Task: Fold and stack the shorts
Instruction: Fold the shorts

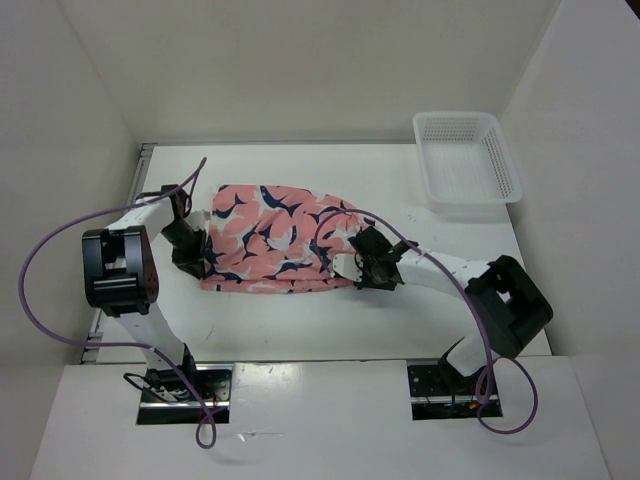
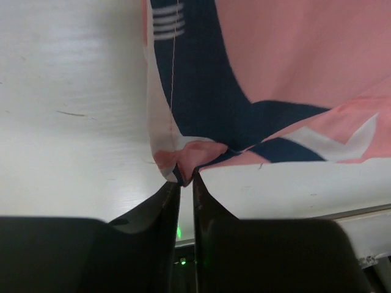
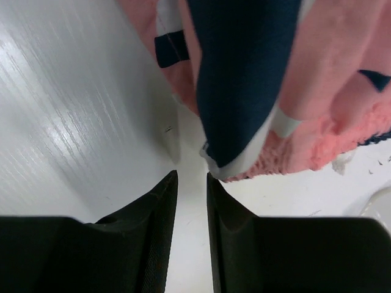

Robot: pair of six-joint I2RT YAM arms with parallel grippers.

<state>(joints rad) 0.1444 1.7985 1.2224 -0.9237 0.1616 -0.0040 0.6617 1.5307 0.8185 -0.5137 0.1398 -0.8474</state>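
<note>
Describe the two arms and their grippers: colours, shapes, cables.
The left arm and right arm match: white links joined by boxy black joint housings. A thin purple cable loops loosely off each, the left cable and the right cable. The left gripper and right gripper each have two matte black fingers tapering to narrow tips.

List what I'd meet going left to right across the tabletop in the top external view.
left claw at the fabric's left edge → shorts → right claw at their right edge → white mesh basket, farther back.
</note>
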